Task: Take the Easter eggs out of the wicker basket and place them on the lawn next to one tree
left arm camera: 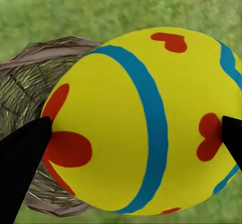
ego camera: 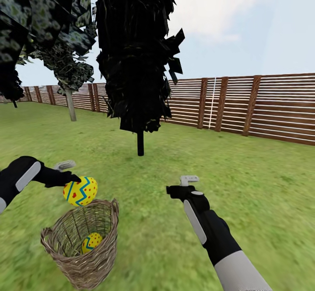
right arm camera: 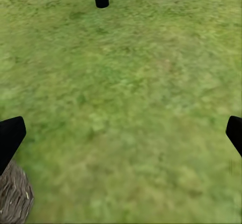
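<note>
Above the wicker basket (ego camera: 83,243), left claw (ego camera: 73,181) grips an Easter egg (ego camera: 80,191) — right claw (ego camera: 187,185) gapes empty.

- I've got one yellow egg (ego camera: 80,191), blue zigzag, red hearts, clamped in left gripper (ego camera: 75,180) just above wicker basket (ego camera: 83,256) rim.
- Second egg (ego camera: 92,242) lies inside the basket, upright on lawn (ego camera: 245,186).

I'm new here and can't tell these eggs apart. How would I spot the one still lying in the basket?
Find the black-trunked tree in mid-lawn, then look down and left to the wicker basket on the grass. Deep inside lies a yellow egg with a blue zigzag. Its twin, the held egg, hangs above the rim in the left gripper.
</note>
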{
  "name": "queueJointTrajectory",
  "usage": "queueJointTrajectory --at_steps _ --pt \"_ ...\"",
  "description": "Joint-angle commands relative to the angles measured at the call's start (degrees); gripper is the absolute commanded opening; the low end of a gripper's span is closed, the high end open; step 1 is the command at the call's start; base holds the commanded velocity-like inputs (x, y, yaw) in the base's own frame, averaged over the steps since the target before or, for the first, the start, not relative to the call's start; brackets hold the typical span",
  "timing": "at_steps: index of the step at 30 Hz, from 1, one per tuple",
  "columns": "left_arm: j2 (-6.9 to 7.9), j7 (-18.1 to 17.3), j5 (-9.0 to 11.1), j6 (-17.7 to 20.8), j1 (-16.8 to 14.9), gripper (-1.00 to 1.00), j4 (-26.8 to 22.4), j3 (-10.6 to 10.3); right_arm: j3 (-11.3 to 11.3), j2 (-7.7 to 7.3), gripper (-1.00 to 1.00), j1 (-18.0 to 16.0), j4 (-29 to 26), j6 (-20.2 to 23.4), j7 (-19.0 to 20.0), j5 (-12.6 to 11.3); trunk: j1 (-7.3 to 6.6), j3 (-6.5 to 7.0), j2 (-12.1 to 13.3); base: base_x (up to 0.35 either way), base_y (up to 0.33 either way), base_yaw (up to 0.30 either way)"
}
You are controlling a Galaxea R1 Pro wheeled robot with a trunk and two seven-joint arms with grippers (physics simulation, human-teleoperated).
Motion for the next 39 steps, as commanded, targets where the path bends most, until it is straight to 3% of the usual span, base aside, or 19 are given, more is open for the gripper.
queueJointTrajectory --at_steps 1,6,8,9,11,14,19,23,39 --pt "0.13 -0.55 -0.45 0.0 0.09 -1.0 -0.05 -0.23 0.27 0.12 1.0 -0.06 0.38 -0.36 -0.54 -0.6 -0.24 0.11 0.38 0.0 0.0 0.0" --pt "0.09 -0.45 -0.43 0.0 0.35 -1.0 -0.29 -0.21 3.75 1.31 1.0 -0.04 1.07 -1.04 -0.57 -0.66 -1.34 1.01 2.39 0.0 0.0 0.0" --pt "0.06 -0.45 -0.42 0.0 0.36 -1.0 -0.39 -0.21 4.15 1.38 1.0 -0.02 1.1 -1.14 -0.52 -0.94 -1.78 1.37 3.19 0.0 0.0 0.0" --pt "0.1 -0.47 -0.4 0.0 0.37 -1.0 -0.41 -0.21 4.3 1.41 1.0 -0.01 1.11 -1.2 -0.48 -1.97 -1.99 1.55 3.59 0.0 0.0 0.0" --pt "0.1 -0.49 -0.36 0.0 0.37 -1.0 -0.39 -0.21 5.02 1.32 1.0 0.0 1.12 -1.33 -0.29 -6.59 -2.43 1.91 4.39 0.0 0.0 0.0" --pt "0.06 -0.5 -0.34 0.0 0.37 -1.0 -0.44 -0.21 5.54 1.16 1.0 0.0 1.13 -1.5 -0.24 -9.02 -3.09 2.45 5.6 0.0 0.0 0.0" --pt "0.07 -0.5 -0.4 0.0 0.37 -1.0 -0.42 -0.21 5.66 0.91 1.0 0.01 1.32 -1.49 -0.61 -9.53 -4.19 3.35 7.6 0.0 0.0 0.0" --pt "0.07 -0.5 -0.42 0.0 0.37 -1.0 -0.42 -0.21 5.74 0.96 1.0 0.01 1.83 -1.49 -0.69 -9.56 -4.19 3.35 7.6 0.0 0.0 0.0" --pt "-0.03 -0.41 -0.41 0.0 0.37 -1.0 -0.49 -0.21 5.65 1.09 1.0 0.01 3.82 -1.48 -0.71 -9.57 -7.71 6.22 14.02 0.0 0.0 0.0"
